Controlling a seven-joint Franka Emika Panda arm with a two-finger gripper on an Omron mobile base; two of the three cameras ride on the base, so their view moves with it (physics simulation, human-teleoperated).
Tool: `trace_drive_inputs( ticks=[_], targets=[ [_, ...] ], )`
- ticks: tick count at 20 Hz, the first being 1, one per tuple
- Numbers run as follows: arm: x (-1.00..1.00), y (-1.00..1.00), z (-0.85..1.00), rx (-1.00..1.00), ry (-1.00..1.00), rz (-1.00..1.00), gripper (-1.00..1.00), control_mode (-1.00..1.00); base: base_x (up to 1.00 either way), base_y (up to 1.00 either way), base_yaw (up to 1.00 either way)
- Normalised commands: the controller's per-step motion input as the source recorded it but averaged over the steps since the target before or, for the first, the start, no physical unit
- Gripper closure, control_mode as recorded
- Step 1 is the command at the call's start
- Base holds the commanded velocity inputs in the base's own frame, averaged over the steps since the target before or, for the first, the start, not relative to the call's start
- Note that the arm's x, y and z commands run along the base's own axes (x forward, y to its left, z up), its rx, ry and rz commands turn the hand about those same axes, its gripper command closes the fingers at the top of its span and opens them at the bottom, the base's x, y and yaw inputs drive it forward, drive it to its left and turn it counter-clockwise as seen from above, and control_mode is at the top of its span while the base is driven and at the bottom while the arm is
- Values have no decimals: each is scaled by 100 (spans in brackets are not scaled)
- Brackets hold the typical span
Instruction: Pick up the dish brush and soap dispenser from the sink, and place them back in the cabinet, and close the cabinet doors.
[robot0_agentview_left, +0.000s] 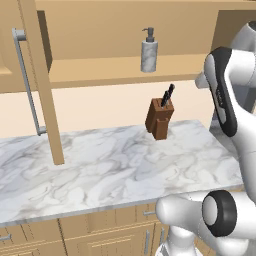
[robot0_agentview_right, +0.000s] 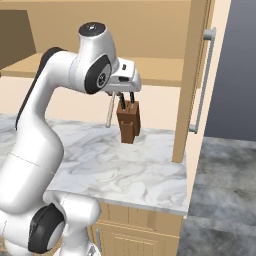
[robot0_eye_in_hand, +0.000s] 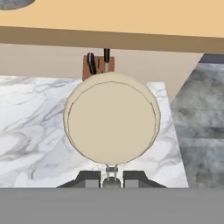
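Dish brush (robot0_eye_in_hand: 112, 118) clamped in jaws; soap dispenser (robot0_agentview_left: 149, 50) stands on cabinet (robot0_agentview_left: 100, 65) shelf.

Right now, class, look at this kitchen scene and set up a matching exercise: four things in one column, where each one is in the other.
Things:
1. soap dispenser
2. knife block
3. dish brush
4. cabinet door

Places or states:
A. standing on the marble counter
B. held in the shut gripper
C. swung open
D. standing on the cabinet shelf

Pairs: 1-D, 2-A, 3-B, 4-C
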Motion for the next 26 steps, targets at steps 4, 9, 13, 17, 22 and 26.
trace_drive_inputs(
  ticks=[4, 9, 13, 17, 22, 26],
  targets=[
    [3, -23, 12, 0, -13, 1, 100, -100, 0, 0, 0],
    [7, -14, 8, 0, -13, 0, 100, -100, 0, 0, 0],
    [13, -13, 8, 1, -12, 0, 100, -100, 0, 0, 0],
    [28, -11, 21, 4, -7, 0, 100, -100, 0, 0, 0],
    [32, -2, 29, 4, -2, 0, 100, -100, 0, 0, 0],
    [35, 0, 33, 4, 0, 0, 100, -100, 0, 0, 0]
  ],
)
